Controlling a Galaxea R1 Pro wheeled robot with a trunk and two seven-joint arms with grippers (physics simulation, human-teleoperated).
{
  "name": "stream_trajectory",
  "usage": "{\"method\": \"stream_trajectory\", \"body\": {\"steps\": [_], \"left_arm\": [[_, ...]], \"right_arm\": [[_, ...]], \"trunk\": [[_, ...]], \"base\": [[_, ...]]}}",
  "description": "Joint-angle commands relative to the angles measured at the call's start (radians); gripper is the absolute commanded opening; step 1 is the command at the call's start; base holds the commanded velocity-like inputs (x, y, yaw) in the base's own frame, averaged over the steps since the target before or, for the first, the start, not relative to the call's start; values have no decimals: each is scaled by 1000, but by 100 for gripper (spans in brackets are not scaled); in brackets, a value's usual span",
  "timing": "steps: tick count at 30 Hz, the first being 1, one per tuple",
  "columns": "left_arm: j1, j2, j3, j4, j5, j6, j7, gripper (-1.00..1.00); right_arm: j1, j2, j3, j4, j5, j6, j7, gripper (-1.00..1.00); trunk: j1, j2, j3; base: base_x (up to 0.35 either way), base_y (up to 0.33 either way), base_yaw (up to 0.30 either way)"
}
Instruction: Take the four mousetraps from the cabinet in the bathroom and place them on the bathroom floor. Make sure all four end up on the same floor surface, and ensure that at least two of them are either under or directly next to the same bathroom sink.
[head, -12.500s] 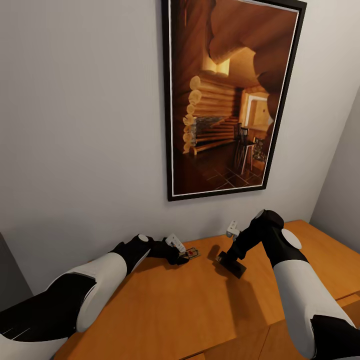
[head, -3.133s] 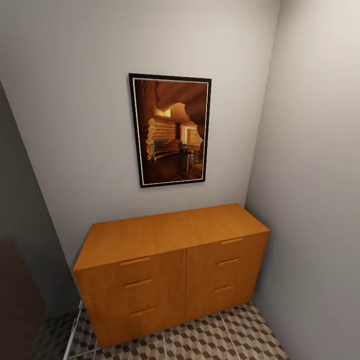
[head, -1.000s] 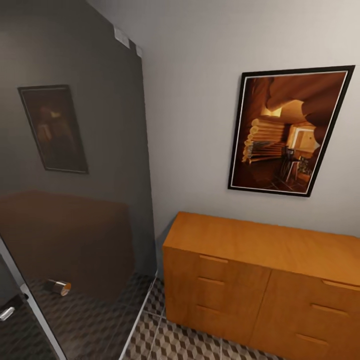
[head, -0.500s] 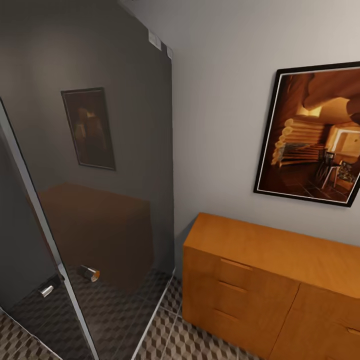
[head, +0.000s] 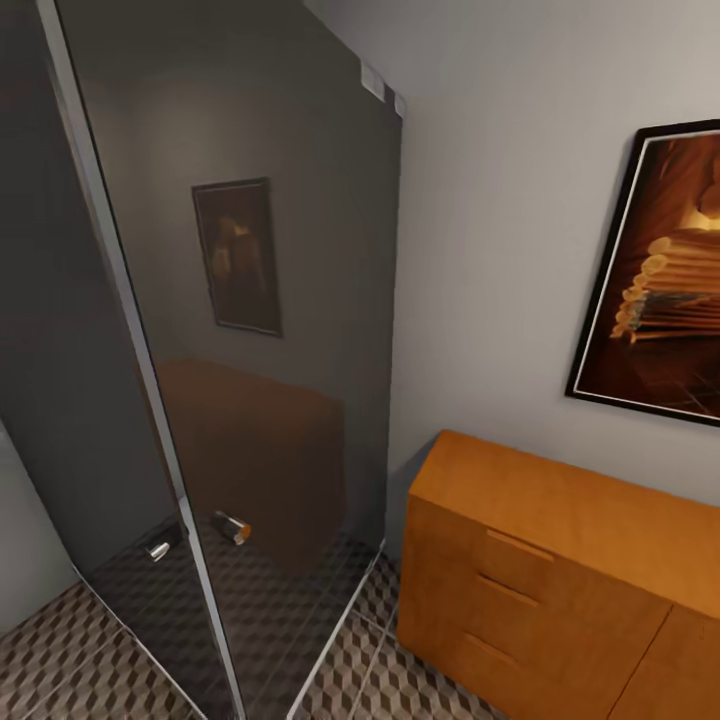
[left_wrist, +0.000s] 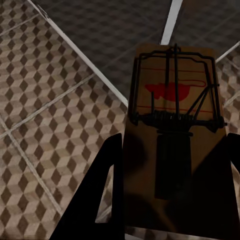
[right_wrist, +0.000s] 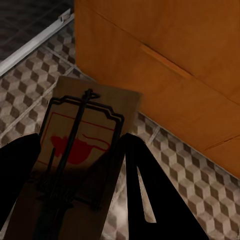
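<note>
Your left gripper (left_wrist: 172, 195) is clamping a mousetrap (left_wrist: 172, 125) between its dark fingers (left_wrist: 102, 195), the board lying flat with its wire spring and red spot facing the camera, and it is hanging above the bathroom floor (left_wrist: 45, 115) beside the pale strip where the darker shower floor (left_wrist: 115, 30) begins. In the head view you are looking, at the left, at a tinted glass shower screen (head: 280, 300) with a metal frame post (head: 140, 360) and small chrome fittings (head: 232, 527) near its foot; the glass is reflecting a picture and a chest. Next to it, the orange-brown cabinet (head: 540, 560) is standing against the grey wall, under a framed picture (head: 660, 270) of a log interior. Your right gripper (right_wrist: 75, 195) is likewise closing on a second mousetrap (right_wrist: 82, 150), holding it over the patterned tiles just in front of the cabinet's drawer fronts (right_wrist: 165, 65).
</note>
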Motion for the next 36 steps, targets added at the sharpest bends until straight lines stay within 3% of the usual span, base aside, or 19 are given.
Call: {"method": "stream_trajectory", "body": {"steps": [1,7,36], "left_arm": [[-1,-3,-8,4,2,-5,6,-100],[-2,-12,-8,4,3,-4,7,-100],[-2,-10,-10,5,-6,8,13,-100]], "right_arm": [[-1,-1,-6,3,11,-2,-8,-100],[-1,0,-7,3,10,-1,-8,-100],[-1,-1,-12,3,6,2,-7,-100]], "trunk": [[0,-1,0],[0,-1,0],[0,-1,0]], "base": [[0,0,300],[0,0,300],[0,0,300]]}}
